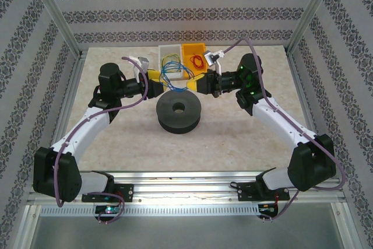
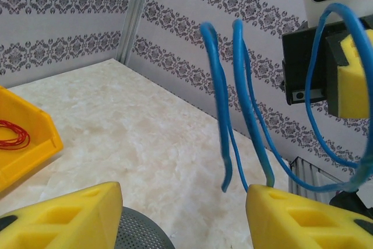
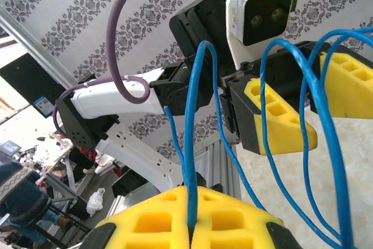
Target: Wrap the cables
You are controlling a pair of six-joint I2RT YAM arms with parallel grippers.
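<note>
Right end effector — clamped on blue cable (hanging loops)

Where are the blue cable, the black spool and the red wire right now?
blue cable (image 3: 191, 144): right wrist view, on the upright strand at centre.
black spool (image 1: 165, 111): top external view, on its upper face, left of the hole.
red wire (image 2: 26, 136): left wrist view, on the coil's right end.

Overhead view looks down; facing wrist views share blue cable.
</note>
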